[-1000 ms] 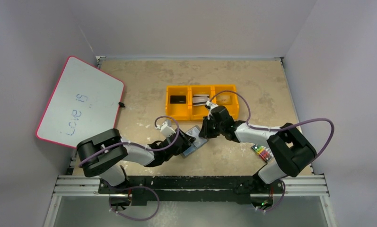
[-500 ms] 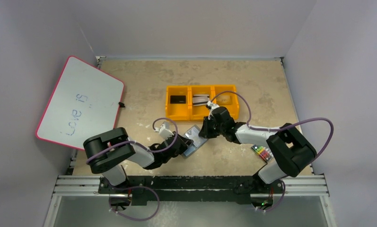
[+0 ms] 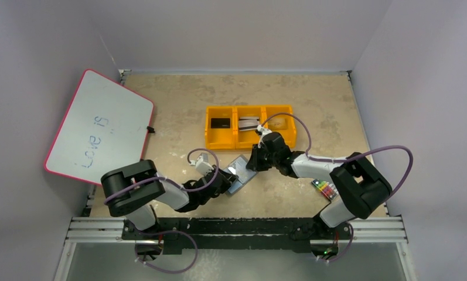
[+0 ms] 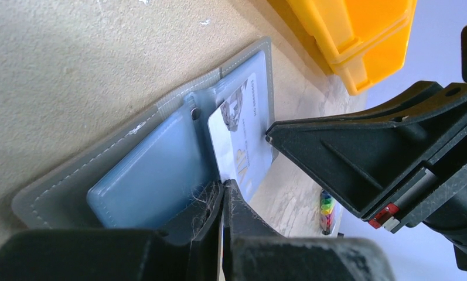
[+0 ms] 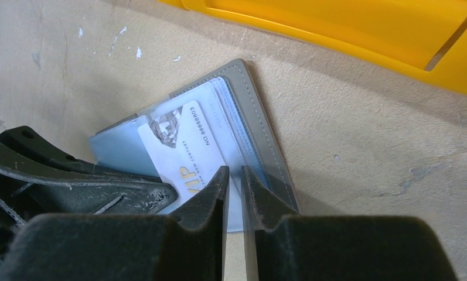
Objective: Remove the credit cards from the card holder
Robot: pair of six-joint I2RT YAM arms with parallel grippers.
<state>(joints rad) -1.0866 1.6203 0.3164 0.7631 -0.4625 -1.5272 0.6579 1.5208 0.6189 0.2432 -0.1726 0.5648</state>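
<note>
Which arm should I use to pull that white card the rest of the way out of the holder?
Left. The left gripper is shut on a corner of the white card, which already sticks out of its pocket. The right gripper seems clamped on the edge of the card holder, steadying it.

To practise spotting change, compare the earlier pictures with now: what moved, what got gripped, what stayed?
The left tool closed on the white card sticking out of the card holder, its arm shifting slightly. The right tool stayed clamped on the holder; yellow tray and whiteboard unchanged.
</note>
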